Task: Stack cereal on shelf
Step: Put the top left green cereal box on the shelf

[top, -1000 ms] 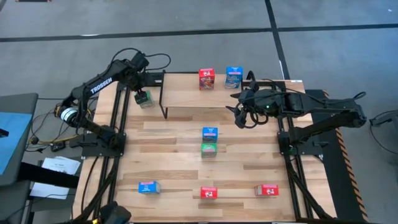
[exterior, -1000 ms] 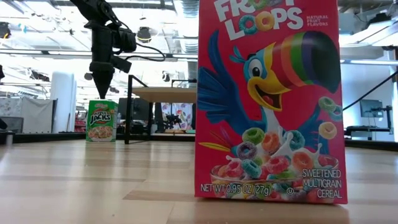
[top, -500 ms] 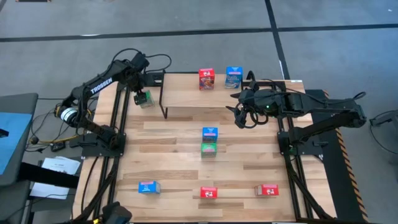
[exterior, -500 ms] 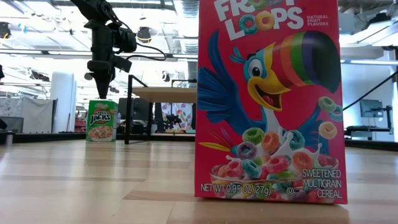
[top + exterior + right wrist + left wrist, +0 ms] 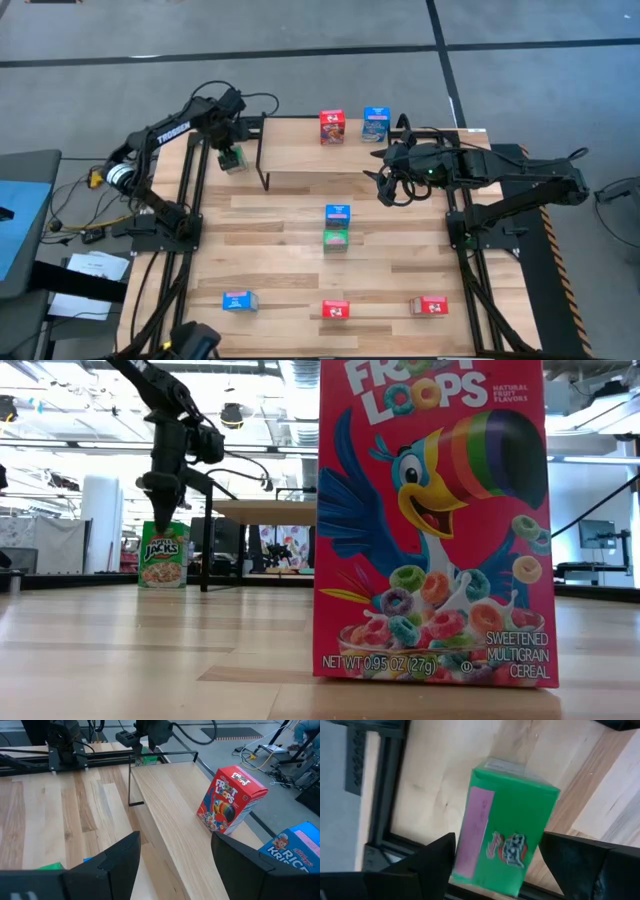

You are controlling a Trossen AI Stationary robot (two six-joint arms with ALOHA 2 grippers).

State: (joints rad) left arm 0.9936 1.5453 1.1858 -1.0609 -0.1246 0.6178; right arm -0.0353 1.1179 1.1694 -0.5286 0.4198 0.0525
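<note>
Nearest the front edge of the table stand a blue box and two red boxes, upright on the slats and well apart from either arm. Farther in, mid-table, a blue box stands just behind a green one.

Beyond that comes the shelf, with a red box and a blue one upright along its far edge. The right gripper hangs just off the shelf's right end, fingers apart and holding nothing; in its wrist view the board runs away ahead of it with the red box to one side.

The move in hand belongs to the left arm. Its gripper, the left gripper, hangs directly over the green cereal box that stands upright on the tabletop just beside the shelf's left end, at the far left corner. From table height the fingers sit right above the box's top, apparently not yet around it. In the wrist view the fingers stand apart on either side of the box's top face, whose long axis runs between them, so they would close across its narrow width. I judge a straight descent is what is called for; the left arm is far nearer this box than the right.
</note>
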